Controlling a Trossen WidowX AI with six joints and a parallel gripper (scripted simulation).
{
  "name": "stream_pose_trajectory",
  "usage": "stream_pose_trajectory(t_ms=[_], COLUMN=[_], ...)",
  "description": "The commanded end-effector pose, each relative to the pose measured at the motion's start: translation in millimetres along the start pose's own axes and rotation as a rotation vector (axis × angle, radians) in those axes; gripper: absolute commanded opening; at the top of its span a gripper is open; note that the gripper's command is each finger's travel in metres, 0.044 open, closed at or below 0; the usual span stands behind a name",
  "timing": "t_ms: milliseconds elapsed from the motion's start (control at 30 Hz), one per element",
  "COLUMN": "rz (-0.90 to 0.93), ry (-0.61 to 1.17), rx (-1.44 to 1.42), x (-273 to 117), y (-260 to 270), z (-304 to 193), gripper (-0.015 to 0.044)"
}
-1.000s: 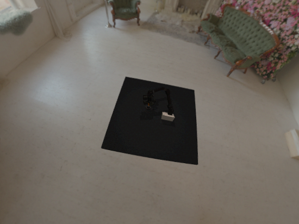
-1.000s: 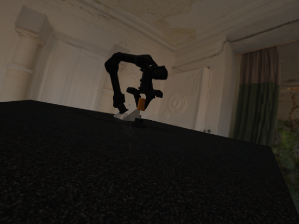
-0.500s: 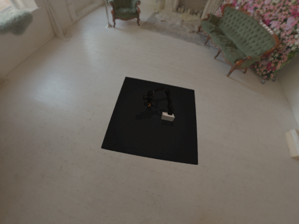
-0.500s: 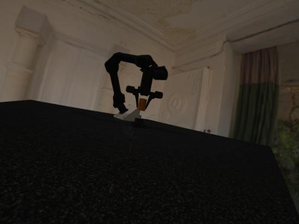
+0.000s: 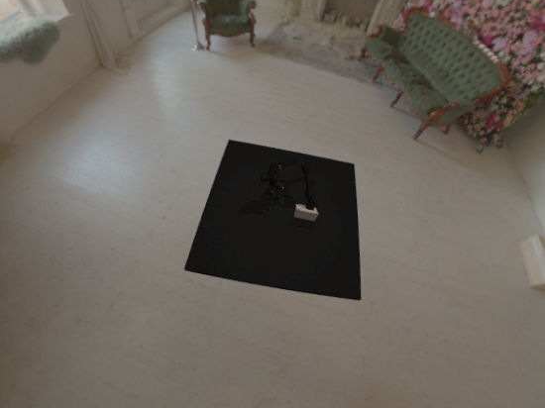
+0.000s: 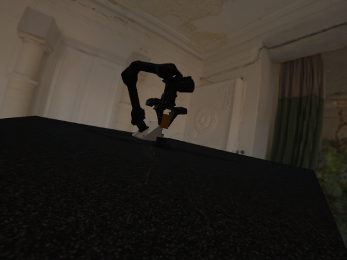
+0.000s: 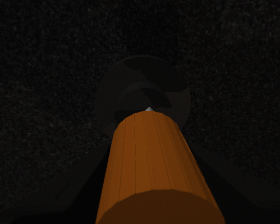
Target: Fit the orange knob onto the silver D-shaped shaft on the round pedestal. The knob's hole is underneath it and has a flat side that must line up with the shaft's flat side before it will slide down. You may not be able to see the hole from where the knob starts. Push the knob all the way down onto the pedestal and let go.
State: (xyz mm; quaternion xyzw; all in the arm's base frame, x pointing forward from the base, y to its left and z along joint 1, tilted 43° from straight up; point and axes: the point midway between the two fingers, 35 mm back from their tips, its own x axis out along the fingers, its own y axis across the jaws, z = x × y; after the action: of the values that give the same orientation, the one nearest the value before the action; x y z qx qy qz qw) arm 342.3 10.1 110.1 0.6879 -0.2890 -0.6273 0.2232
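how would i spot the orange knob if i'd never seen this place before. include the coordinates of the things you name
In the exterior view, find the wide black table top (image 6: 158, 197), then the black arm (image 6: 134, 97) arching above its far edge. Follow it down to the pincer (image 6: 164, 118) (image 7: 155, 165). The orange knob (image 6: 164, 121) (image 7: 150, 155) is the upright cylinder between its fingers, bright orange against black parts.

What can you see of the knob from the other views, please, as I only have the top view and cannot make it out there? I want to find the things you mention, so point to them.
Observer: The exterior view shows the orange knob (image 6: 164, 121) (image 7: 152, 160) between the fingers of the gripper (image 6: 165, 121).
Operator: Thank you; is it down on the pedestal?
Observer: No, the exterior view shows it raised above the round pedestal (image 6: 162, 142) (image 7: 107, 102).
Operator: And the shaft?
Observer: In the wrist view, only a small silver tip (image 7: 149, 108) shows past the knob's edge.
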Motion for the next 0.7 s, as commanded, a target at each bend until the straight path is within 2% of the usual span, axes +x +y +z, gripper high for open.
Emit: stream_pose_trajectory(t_ms=[0, 200, 667], rz=[0.005, 0.005, 0.006], ry=[0.005, 0.004, 0.005], rx=[-0.101, -0.274, -0.279], x=[-0.9, -0.8, 23.2], y=[1.4, 0.3, -0.2], z=[-0.3, 0.9, 0.5], gripper=[0.0000, 0.0000, 0.0000])
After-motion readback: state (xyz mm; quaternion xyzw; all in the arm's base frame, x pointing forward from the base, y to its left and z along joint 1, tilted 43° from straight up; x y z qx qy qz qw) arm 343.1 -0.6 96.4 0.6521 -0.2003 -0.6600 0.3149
